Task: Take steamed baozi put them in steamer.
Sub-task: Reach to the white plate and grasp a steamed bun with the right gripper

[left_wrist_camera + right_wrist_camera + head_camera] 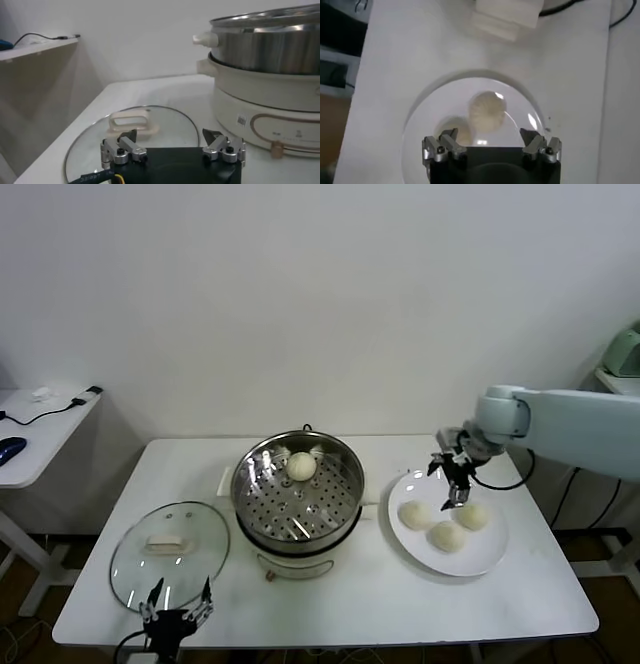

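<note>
1. Worktop (330,604): white, rectangular, carrying everything listed below.
2. Steamer (298,494): round shiny steel pot on a white electric base, set at the middle of the worktop; perforated tray visible inside. Seen close from the side in the left wrist view (270,75), with white side handle.
3. Steamed baozi, in the steamer (302,465): one cream-white bun resting on the perforated tray toward the far rim.
4. Steamed baozi, on the plate: three buns, one nearest the steamer (415,515), one at the front (446,536), one on the right (471,516). Two of these visible in the right wrist view, one central (487,110), one partly hidden behind the claw body (454,131).
5. Plate (480,559): flat, white, round, just right of the steamer; also seen from above (420,125).
6. Glass lid (170,549): round, with pale handle, lying flat on the worktop left of the steamer; near view (145,130).
7. Right claw (453,484): above the far side of the plate, pointed down over the buns, fingers spread wide, nothing between them (491,146).
8. Left claw (178,602): parked low at the front edge of the worktop by the glass lid, fingers spread wide, empty (172,142).
9. Side table (40,424): white, at far left, with a dark cable on it.
</note>
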`<state>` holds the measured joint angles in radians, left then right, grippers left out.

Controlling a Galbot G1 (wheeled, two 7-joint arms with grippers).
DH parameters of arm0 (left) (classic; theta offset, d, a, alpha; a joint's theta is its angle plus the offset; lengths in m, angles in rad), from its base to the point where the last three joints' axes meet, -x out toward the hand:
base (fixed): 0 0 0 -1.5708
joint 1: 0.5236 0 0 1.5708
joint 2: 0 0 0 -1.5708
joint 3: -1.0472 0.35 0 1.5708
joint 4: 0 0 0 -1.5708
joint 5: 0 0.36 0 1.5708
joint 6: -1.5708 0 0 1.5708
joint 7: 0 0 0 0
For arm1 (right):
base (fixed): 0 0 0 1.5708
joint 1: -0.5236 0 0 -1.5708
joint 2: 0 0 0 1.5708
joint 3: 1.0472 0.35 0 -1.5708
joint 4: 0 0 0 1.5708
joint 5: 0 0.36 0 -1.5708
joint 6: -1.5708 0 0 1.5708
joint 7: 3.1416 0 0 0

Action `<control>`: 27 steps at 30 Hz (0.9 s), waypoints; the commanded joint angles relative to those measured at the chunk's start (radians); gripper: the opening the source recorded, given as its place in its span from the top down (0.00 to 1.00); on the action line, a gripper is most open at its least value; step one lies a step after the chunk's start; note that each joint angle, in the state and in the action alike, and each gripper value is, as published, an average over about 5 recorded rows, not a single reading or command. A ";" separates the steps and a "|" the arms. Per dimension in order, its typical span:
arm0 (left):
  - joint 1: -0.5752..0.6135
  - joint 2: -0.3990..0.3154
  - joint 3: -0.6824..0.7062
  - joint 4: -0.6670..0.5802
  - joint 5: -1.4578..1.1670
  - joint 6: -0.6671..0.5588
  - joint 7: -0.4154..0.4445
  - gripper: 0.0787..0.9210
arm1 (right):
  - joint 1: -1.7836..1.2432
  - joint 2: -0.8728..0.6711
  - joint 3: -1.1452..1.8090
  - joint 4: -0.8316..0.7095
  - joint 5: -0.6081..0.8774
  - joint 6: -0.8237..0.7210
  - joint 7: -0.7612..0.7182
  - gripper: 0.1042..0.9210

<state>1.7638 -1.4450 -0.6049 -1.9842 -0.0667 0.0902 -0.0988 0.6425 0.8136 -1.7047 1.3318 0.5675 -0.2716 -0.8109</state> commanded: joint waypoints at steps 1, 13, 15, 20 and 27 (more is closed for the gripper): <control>0.002 -0.003 -0.001 0.000 0.000 0.000 0.000 0.12 | -0.211 0.007 0.157 -0.082 -0.003 -0.128 0.050 0.12; 0.004 -0.002 -0.007 0.003 -0.003 0.003 0.001 0.12 | -0.336 0.099 0.246 -0.219 -0.037 -0.103 0.033 0.12; 0.003 -0.001 -0.008 0.004 -0.004 0.003 0.001 0.12 | -0.342 0.107 0.248 -0.236 -0.046 -0.100 0.031 0.12; 0.001 -0.001 -0.008 0.008 -0.004 0.003 0.001 0.12 | -0.351 0.126 0.259 -0.284 -0.061 -0.091 0.026 0.17; 0.001 0.000 -0.009 0.007 -0.004 0.004 0.001 0.12 | -0.329 0.128 0.251 -0.287 -0.063 -0.078 -0.004 0.35</control>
<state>1.7649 -1.4463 -0.6134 -1.9772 -0.0710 0.0933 -0.0982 0.3423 0.9234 -1.4712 1.0880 0.5155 -0.3418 -0.8080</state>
